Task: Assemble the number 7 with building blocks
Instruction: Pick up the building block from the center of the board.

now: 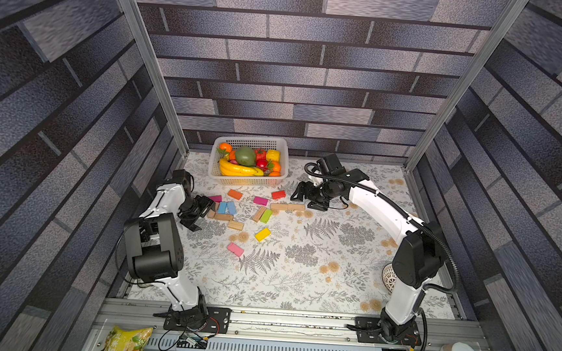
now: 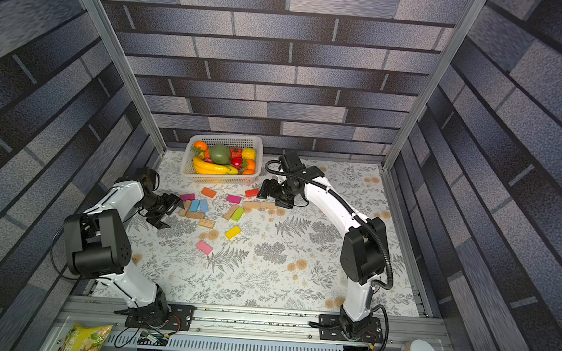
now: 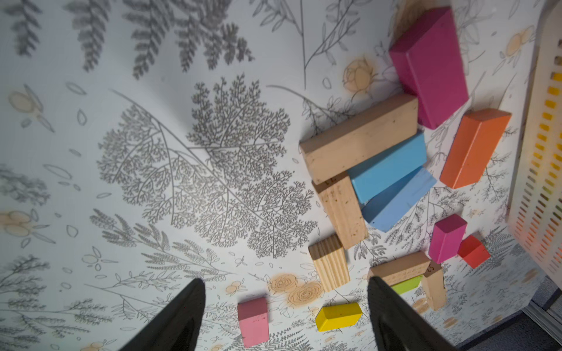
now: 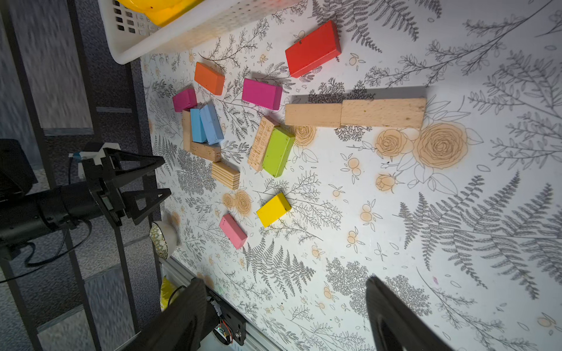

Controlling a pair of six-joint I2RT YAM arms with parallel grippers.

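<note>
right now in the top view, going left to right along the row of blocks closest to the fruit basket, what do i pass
magenta block → orange block → second magenta block → red block. The tan pair overlaps the red one sideways, so it is left out.

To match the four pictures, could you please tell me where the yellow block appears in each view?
In a top view: the yellow block lies alone, nearer the camera than the green block.
In a top view: the same place.
Left wrist: it lies beside the light pink block.
Right wrist: between the green block and the light pink block, at.
Shared landmark: the light pink block.
</note>
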